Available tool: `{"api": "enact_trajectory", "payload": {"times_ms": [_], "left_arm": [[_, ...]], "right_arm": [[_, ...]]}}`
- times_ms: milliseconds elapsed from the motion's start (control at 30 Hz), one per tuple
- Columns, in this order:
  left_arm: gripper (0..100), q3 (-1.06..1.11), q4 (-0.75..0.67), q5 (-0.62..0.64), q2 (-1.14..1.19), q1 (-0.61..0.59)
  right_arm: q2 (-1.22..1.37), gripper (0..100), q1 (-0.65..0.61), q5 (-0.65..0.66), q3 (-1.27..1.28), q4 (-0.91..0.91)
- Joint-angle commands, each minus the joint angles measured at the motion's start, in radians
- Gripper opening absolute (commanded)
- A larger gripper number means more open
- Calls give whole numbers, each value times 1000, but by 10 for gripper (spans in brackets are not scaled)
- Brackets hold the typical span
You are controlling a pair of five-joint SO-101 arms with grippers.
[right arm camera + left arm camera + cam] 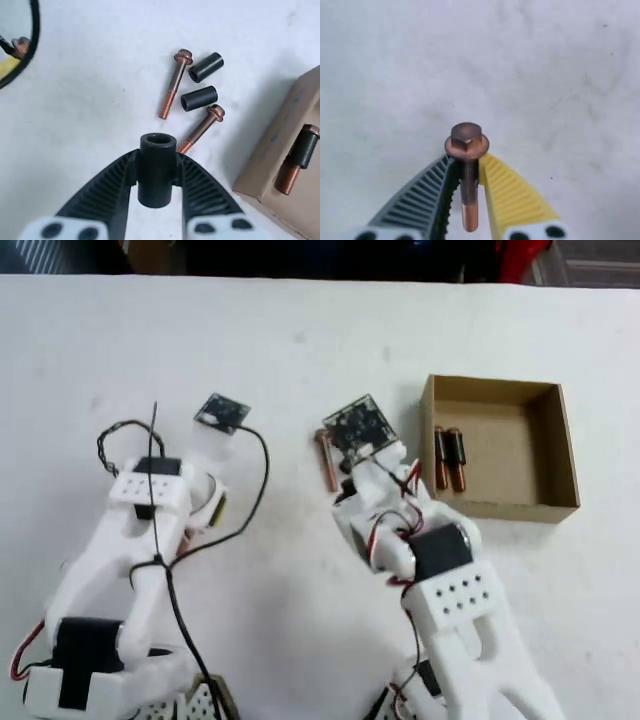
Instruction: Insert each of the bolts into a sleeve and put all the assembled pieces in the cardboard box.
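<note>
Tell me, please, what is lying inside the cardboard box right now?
Two assembled pieces, each a bolt in a black sleeve, lie side by side near one wall of the cardboard box. Its near wall hides a strip of floor.

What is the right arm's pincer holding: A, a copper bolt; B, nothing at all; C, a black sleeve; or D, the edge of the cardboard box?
C: the right pincer is closed around a black sleeve with its open end showing, while the copper bolt is gripped in the left pincer.
</note>
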Motion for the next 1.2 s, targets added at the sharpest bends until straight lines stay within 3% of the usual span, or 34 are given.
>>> {"api": "enact_trajectory", "payload": {"times_ms": [0,333,767,1167], "left_arm": [[20,0,-23,2,-54,-12],[20,25,-28,2,-56,-12],[20,26,-25,0,-56,-12],[20,26,-25,0,-56,-12]], "right_arm": [[-58,16,-45,-5,-6,5],[-67,16,-179,-6,49,-25],[-71,17,-183,-8,52,-19],[-438,16,-183,-5,172,4]]}}
